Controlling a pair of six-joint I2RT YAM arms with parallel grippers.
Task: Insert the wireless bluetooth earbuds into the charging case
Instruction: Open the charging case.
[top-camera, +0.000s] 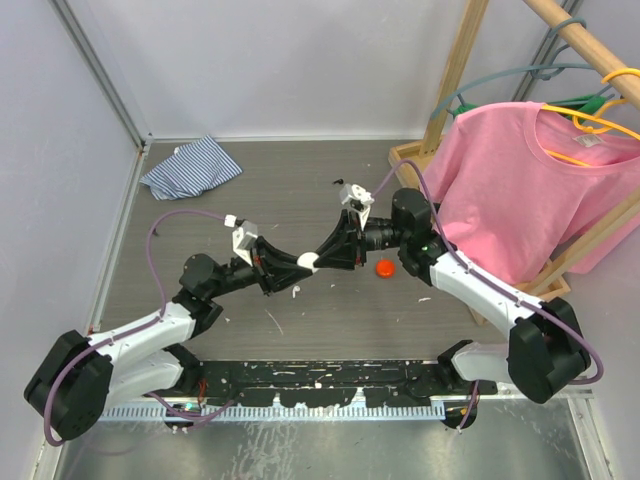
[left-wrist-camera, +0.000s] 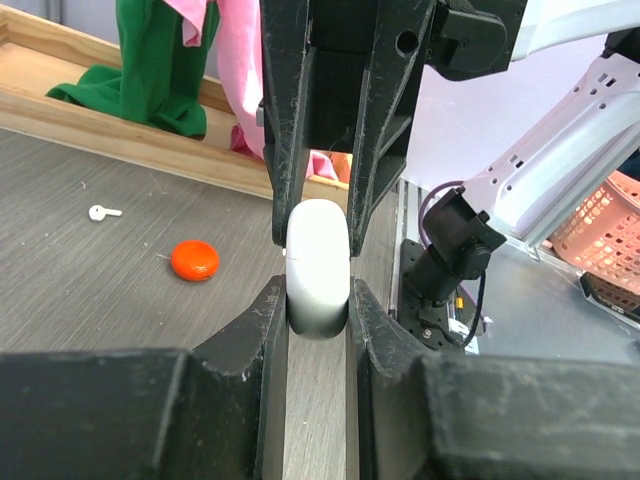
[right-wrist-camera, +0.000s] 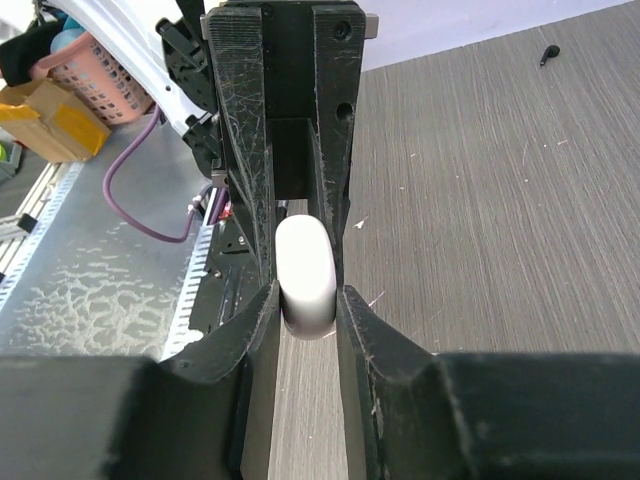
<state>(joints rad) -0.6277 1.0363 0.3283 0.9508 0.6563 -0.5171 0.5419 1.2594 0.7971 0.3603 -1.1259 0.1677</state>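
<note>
- Item: charging case (left-wrist-camera: 318, 268). White, smooth, rounded like a pebble. Judged light, rigid and glossy, so apt to slip. Best held across its broad faces with the lid edge left free. The lid appears shut, though the seam is hard to make out.
- Location: raised above the bench (top-camera: 300, 190), between the two arms.
- Left hand (left-wrist-camera: 318, 305): clenched on one end of the case, fingers flat on both faces.
- Right hand (right-wrist-camera: 305, 300): clamped on the opposite end in the same way. The hands meet nose to nose, both arms reaching inward.
- White earbud (left-wrist-camera: 103, 211) and black earbud (right-wrist-camera: 548, 52): loose on the bench. Tiny and light, likely best pinched at the stem.
- Orange round case (left-wrist-camera: 194, 260): on the bench near the white earbud.
</note>
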